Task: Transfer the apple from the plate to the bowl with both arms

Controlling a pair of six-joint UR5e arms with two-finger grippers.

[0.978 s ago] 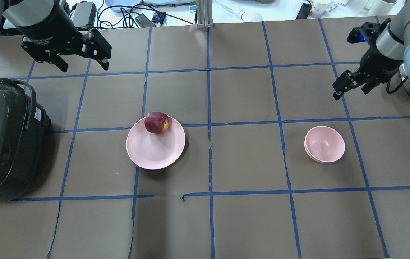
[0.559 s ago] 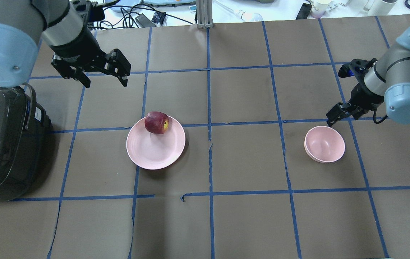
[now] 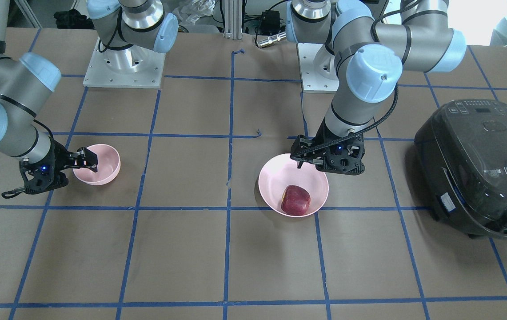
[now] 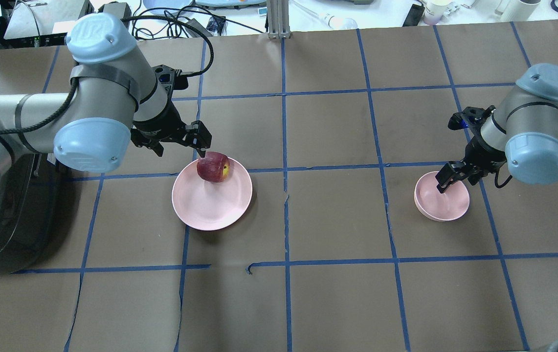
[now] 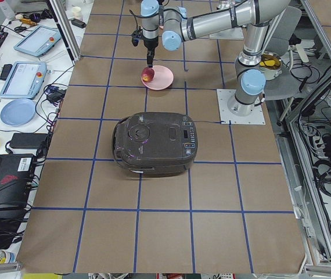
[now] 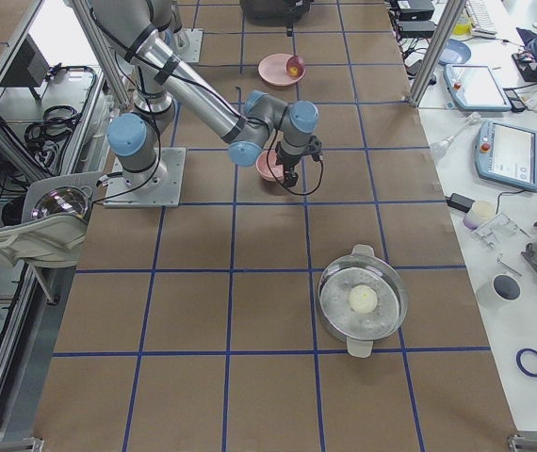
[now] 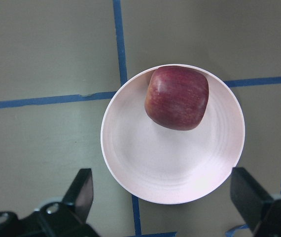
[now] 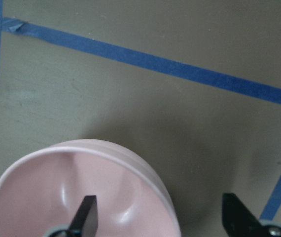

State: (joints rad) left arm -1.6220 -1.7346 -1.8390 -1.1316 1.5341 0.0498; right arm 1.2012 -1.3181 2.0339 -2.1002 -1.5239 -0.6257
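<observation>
The dark red apple [image 4: 213, 166] sits on the far rim side of the pink plate [image 4: 210, 208]; it also shows in the front view [image 3: 295, 200] and the left wrist view [image 7: 177, 98]. My left gripper [image 4: 181, 144] hovers open above the plate [image 7: 170, 163], apart from the apple, jaws spread wider than it. The small pink bowl [image 4: 442, 203] stands to the right. My right gripper [image 4: 457, 181] is open and low at the bowl [image 8: 81, 197]. One finger is inside the rim and the other outside it.
A black rice cooker [image 4: 0, 195] stands at the table's left end, close to my left arm. A steel pot [image 6: 363, 299] holding a pale ball sits at the right end. Blue tape lines grid the brown table.
My left gripper has come from the far left corner down over the plate. My right gripper has dropped from the far right to the bowl's rim. Apple, plate and bowl have not moved.
</observation>
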